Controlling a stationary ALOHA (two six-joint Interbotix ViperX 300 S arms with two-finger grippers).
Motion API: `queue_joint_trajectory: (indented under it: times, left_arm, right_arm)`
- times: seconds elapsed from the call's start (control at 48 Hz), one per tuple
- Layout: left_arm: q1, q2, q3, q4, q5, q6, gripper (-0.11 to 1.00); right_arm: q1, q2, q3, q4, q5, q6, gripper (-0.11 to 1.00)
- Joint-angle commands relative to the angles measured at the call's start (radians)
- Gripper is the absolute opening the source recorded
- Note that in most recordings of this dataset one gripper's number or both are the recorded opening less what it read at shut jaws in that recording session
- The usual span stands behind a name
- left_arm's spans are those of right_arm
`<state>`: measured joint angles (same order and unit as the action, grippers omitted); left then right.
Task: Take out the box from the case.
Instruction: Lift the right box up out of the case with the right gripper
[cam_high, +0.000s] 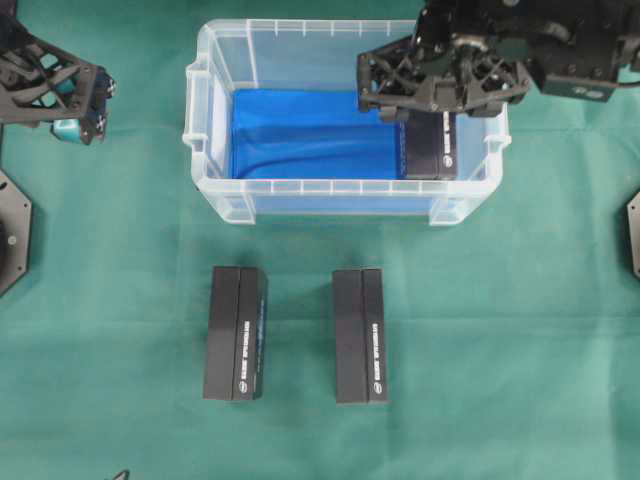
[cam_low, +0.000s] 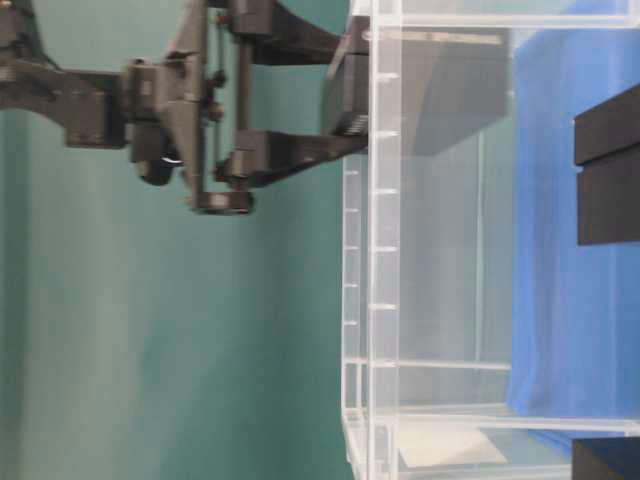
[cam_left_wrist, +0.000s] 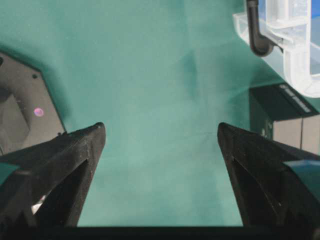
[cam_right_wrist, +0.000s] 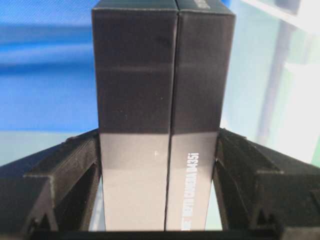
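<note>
Overhead view, upper right: my right gripper (cam_high: 440, 100) reaches down into the case (cam_high: 215, 175), over its right end. The box (cam_high: 432, 150) stands at that right end, above the blue cloth (cam_high: 310, 135), with its long axis running from the top of the frame toward the bottom, parallel to the case's short wall. In the right wrist view the box (cam_right_wrist: 160, 100) fills the centre, and the two fingers (cam_right_wrist: 60, 175) bear on its opposite long faces low in the frame; I read the jaws as partly closed and clamped on the box across its narrow width. The table-level view shows the same grip at the case's rim (cam_low: 385, 200), the box sitting high within the clear walls.

Upper left of the overhead view: my left gripper (cam_high: 80, 105) hangs over the green cloth (cam_high: 120, 300), well apart from the case, jaws fully spread and holding nothing; the left wrist view confirms bare cloth between them.

Two further black boxes (cam_high: 236, 333) (cam_high: 360, 335) lie on the cloth below the case.

The box lies directly between the right fingers, so I judge the coming move to be a straight lift clear of the rim; the right arm alone is placed for it.
</note>
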<state>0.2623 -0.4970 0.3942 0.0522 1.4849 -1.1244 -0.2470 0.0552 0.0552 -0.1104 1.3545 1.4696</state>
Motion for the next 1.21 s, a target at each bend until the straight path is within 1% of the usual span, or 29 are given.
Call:
queue_joint_trajectory:
  times: [0.0,0.417,0.625,0.771,1.063,1.188]
  left_arm:
    - [-0.003,-0.014,-0.011,-0.003,-0.003,-0.002,0.97]
    - [-0.003,-0.012,-0.011,-0.003,-0.003,0.0,0.97]
    - [-0.003,-0.012,-0.011,-0.003,-0.003,-0.002,0.97]
    - [-0.003,-0.012,-0.012,-0.003,-0.003,-0.002,0.97]
    - [-0.003,-0.012,-0.012,-0.003,-0.006,-0.003,0.97]
    - [-0.003,-0.012,-0.012,-0.003,-0.006,-0.003,0.97]
  right_arm:
    - [0.003,-0.041,-0.054,-0.003,0.037,-0.005,0.65]
    - [0.012,-0.052,-0.178,-0.008,0.173,-0.009,0.65]
    - [0.017,-0.054,-0.236,-0.031,0.239,-0.009,0.65]
    - [0.018,-0.052,-0.273,-0.035,0.275,-0.017,0.65]
    - [0.018,-0.052,-0.328,-0.051,0.328,-0.023,0.65]
    - [0.02,-0.052,-0.333,-0.06,0.339,-0.023,0.65]
